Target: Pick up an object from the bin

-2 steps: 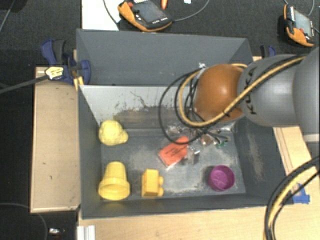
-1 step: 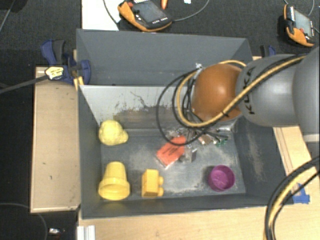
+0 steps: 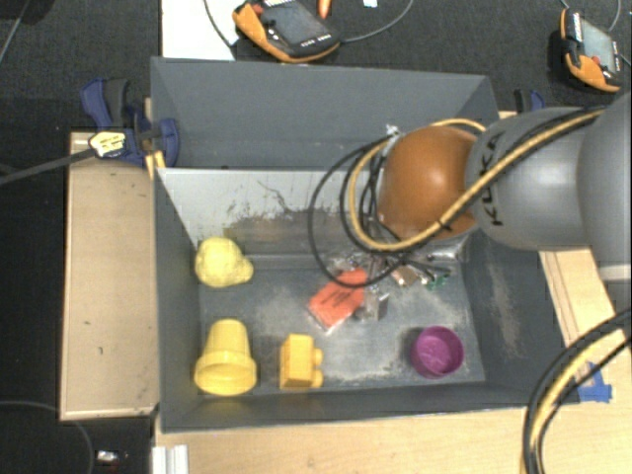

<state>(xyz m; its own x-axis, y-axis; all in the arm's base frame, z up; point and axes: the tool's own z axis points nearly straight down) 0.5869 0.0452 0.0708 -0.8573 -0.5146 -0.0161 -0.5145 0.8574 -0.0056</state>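
hand: the hand (image 3: pixel 369 304) is low in the middle of the grey metal bin (image 3: pixel 316 117), under the arm's orange wrist cover (image 3: pixel 425 181). It sits at the view's-right edge of a flat orange-red plastic block (image 3: pixel 332 306), touching it or very nearly.
hand state: can't tell how far open it is, because the wrist and cables hide it. Can't see anything gripped either.
target: my read is the orange-red block, since it's the only thing right at the hand. It lies flat on the bin floor, turned corner-on, roughly centre.
neighbours: a purple plastic cup (image 3: pixel 436 352) is near, lower right. A yellow plastic block (image 3: pixel 299 361) is near, lower left. An upturned yellow plastic cup (image 3: pixel 226 359) and a lumpy yellow ball (image 3: pixel 222 263) are well apart, by the left wall.
doing it well: centre over the block, not over its edge. Line the grip across its narrow side. Go right down to the floor before closing, as the block is low.
risk: an off-centre close would likely pivot the block or flick it away. Lift straight up, clear of the purple cup.
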